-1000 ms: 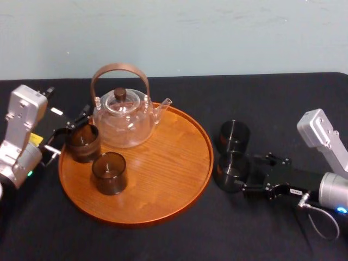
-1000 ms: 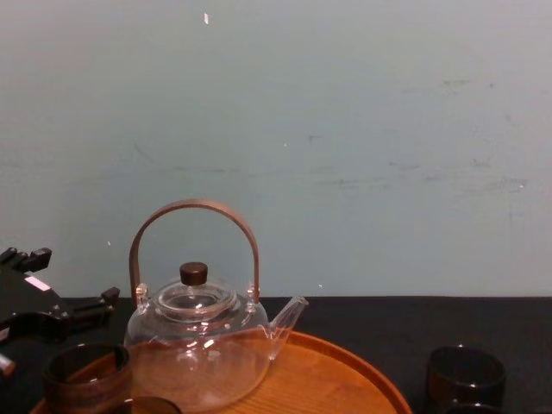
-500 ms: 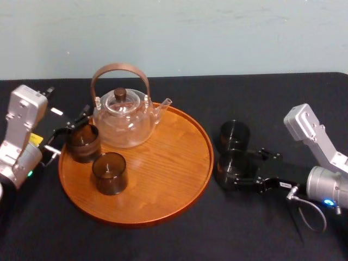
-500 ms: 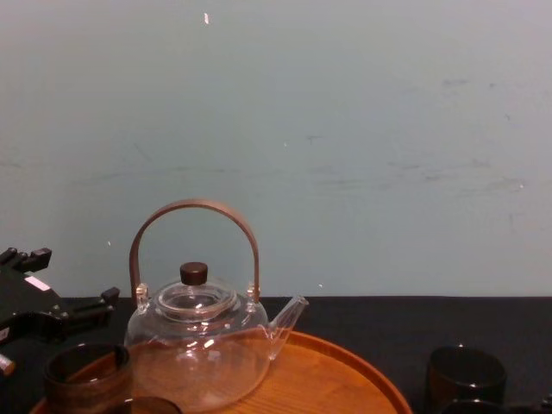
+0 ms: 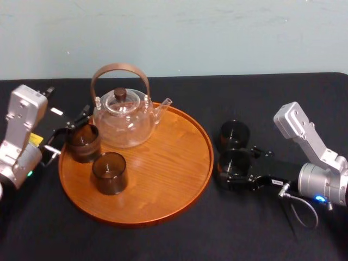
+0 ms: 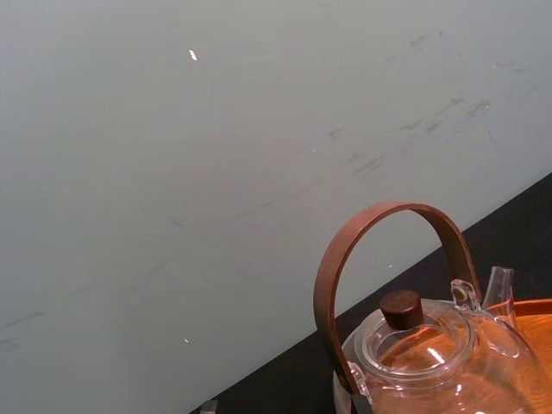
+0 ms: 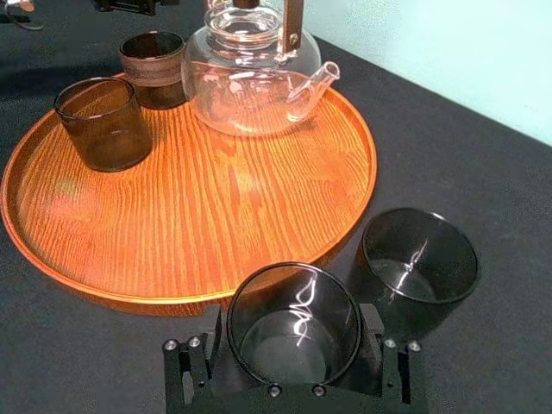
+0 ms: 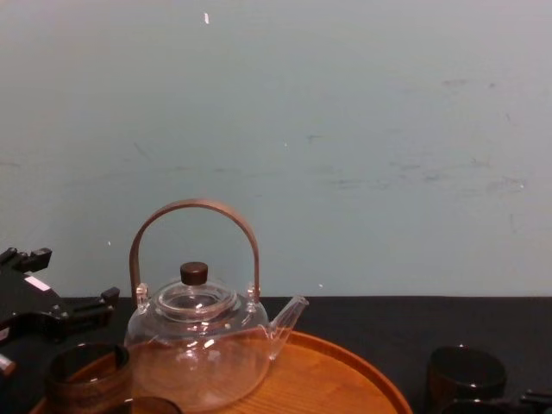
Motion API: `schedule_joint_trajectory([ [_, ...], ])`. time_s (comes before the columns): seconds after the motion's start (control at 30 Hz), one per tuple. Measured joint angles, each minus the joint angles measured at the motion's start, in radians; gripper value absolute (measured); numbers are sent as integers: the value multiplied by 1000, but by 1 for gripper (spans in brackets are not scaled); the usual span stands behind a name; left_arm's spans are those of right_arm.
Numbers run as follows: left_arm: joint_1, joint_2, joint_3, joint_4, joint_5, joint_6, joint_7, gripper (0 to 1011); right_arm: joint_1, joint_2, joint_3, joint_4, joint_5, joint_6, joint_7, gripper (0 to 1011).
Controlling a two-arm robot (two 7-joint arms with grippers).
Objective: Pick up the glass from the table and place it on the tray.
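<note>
While the glass (image 5: 235, 161) stood on the black table (image 5: 272, 98) just off the tray's (image 5: 163, 163) right rim, the right gripper (image 5: 231, 168) bracketed it — jaws spread, close beside its wall. The left gripper (image 5: 68, 132) hung at the tray's left edge, jaws apart.

Head looks down, chest sideways; both share tray (image 5: 163, 179).

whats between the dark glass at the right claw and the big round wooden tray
Only a bare strip of black tablecloth separates the dark glass from the round orange-brown wooden tray, clearest in the head view.
</note>
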Motion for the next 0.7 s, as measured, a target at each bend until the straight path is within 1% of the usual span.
schedule_joint_trajectory([
  [0.13,0,0,0,0,0,0,0,1001,1,-1,-4,-1,-14,-16,-2,1003],
  [0.5,0,0,0,0,0,0,0,1001,1,0,-3,-2,-11,-14,-2,1002],
  [0.67,0,0,0,0,0,0,0,1001,1,0,-3,-2,-10,-13,-2,904],
  [0.7,0,0,0,0,0,0,0,1001,1,0,-2,-2,-9,-13,-2,903],
])
